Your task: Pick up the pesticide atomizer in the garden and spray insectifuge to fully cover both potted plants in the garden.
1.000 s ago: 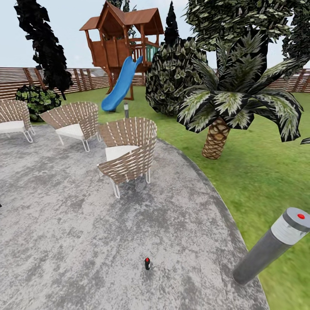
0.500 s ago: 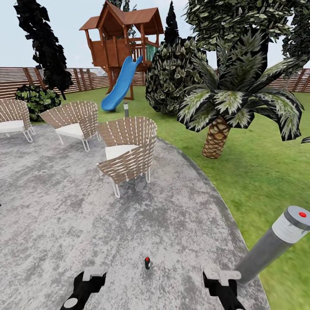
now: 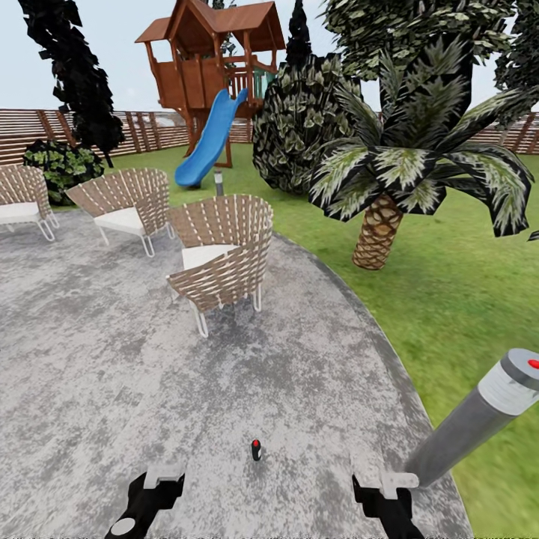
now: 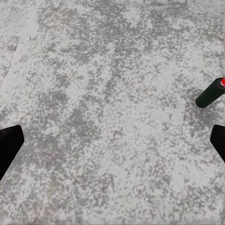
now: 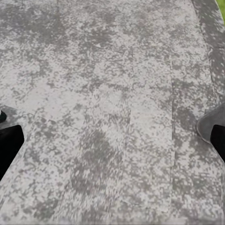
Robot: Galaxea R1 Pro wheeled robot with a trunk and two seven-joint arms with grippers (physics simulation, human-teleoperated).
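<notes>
Black, both hands sit at the near edge of the head view: the left hand (image 3: 153, 486) and the right hand (image 3: 382, 490), each hovering low over the grey round patio (image 3: 90, 374). In the wrist views each hand's dark fingers stand wide apart with bare paving between them, gripping nothing. Between the two hands and just beyond them, a small dark bottle with a red top (image 3: 256, 449) stands upright on the paving, apart from both; whether it is the pesticide atomizer cannot be told. To the right, a grey bollard (image 3: 479, 415) with a red dot leans at the patio's rim. Farther off come three wicker chairs (image 3: 221, 258), a palm (image 3: 389, 187) on the lawn, then a wooden playhouse with a blue slide (image 3: 206, 142) before the slatted fence (image 3: 45, 131).
</notes>
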